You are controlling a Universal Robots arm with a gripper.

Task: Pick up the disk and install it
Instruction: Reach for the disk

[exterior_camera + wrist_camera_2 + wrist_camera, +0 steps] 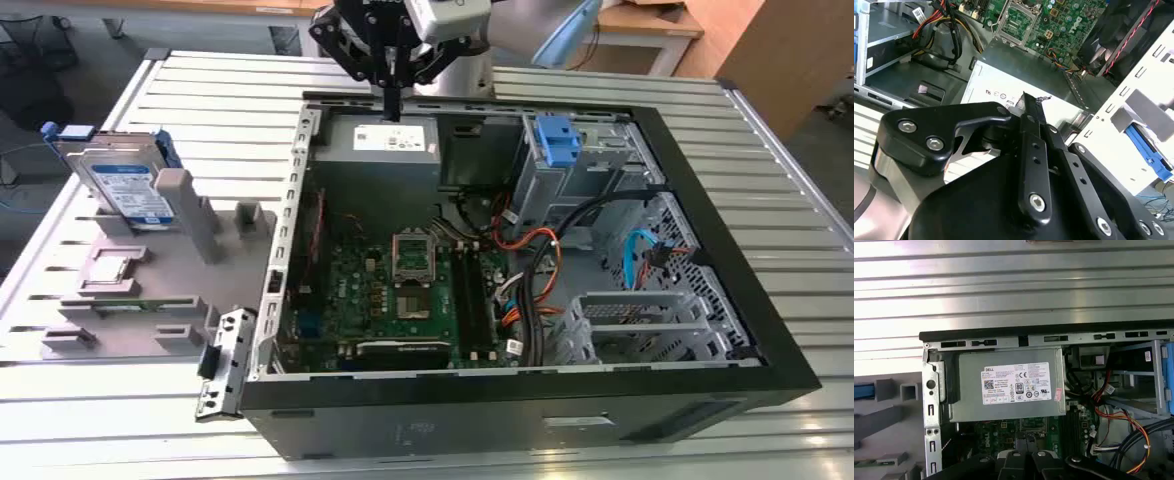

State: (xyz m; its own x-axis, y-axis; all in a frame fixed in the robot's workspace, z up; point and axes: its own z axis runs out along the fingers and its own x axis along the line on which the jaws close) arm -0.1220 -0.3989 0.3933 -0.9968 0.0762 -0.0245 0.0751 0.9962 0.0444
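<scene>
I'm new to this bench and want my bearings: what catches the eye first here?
The open black computer case lies on the ribbed metal table, green motherboard exposed. At the exterior view's left, the silver hard drive in a blue plastic carrier stands on edge in a grey rack. The black tool hangs shut and empty above the grey power supply box.

The disk [124, 185] is silver with a blue-and-white label and a bright blue frame; the holder [60, 300] is plain grey. The bench [214, 90] is pale silver, striped with ribs. The tool [391, 110] and the case [534, 425] are black, the board [350, 285] green, the cables [523, 242] orange, red and blue.
</scene>
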